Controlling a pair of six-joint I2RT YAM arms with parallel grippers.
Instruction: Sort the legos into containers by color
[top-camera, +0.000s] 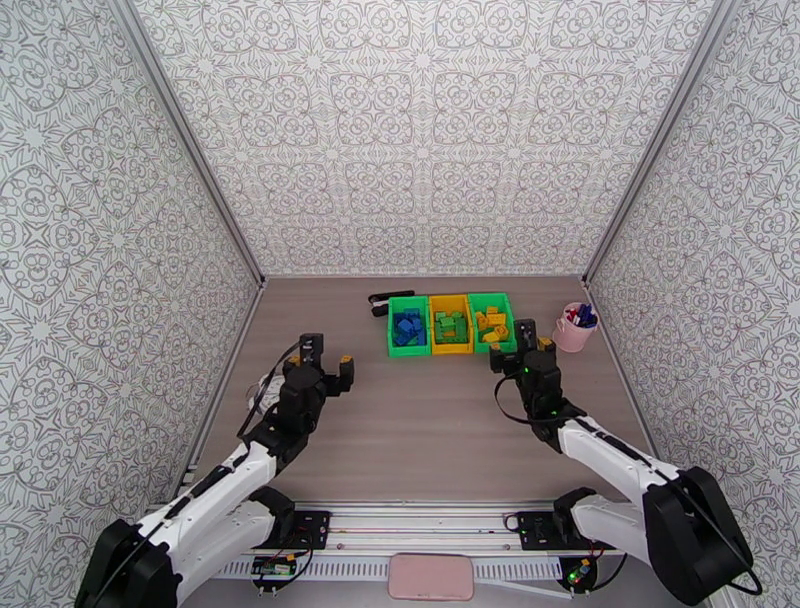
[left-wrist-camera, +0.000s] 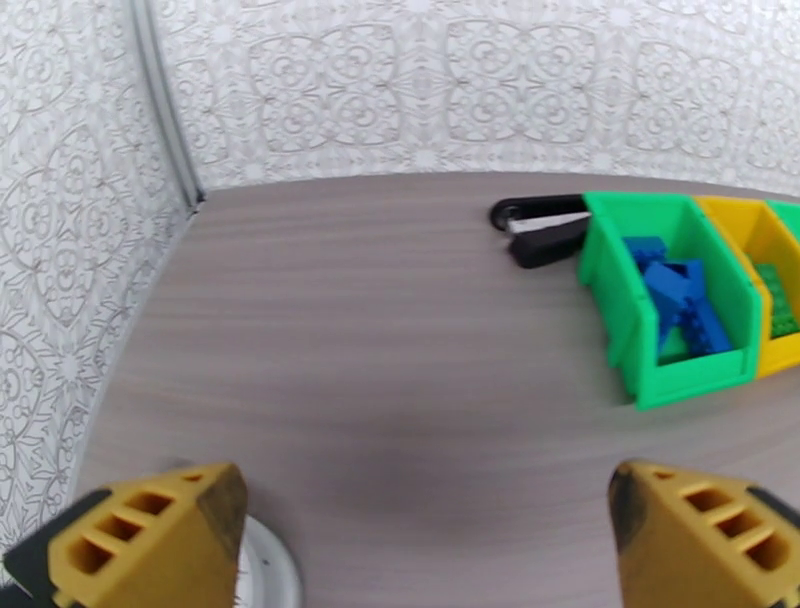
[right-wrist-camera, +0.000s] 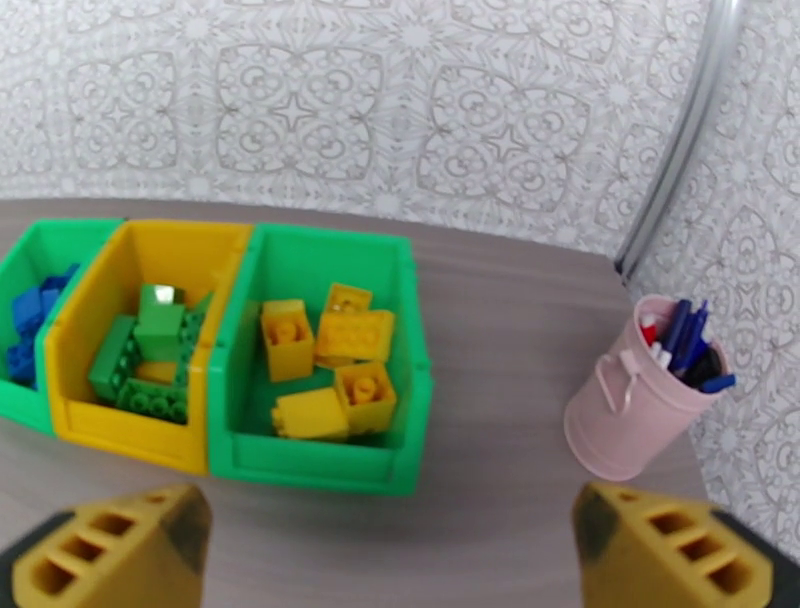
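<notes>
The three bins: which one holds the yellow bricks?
The green bin nearest the pink cup; the yellow bin holds green bricks, the other green bin blue bricks.

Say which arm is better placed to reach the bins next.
Right. The right hand, open, hovers at the near edge of the bins; the left hand, open, hangs over the table farther away.

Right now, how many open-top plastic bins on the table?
3 in a row: left green plastic bin with blue bricks, middle yellow bin with green bricks, right green bin with yellow bricks.

Quick count: two green rectangular plastic bins (right-wrist-camera: 320, 470), one yellow plastic bin (right-wrist-camera: 130, 440), one pink cup of pens (right-wrist-camera: 625, 420), one black stapler (left-wrist-camera: 545, 240).
</notes>
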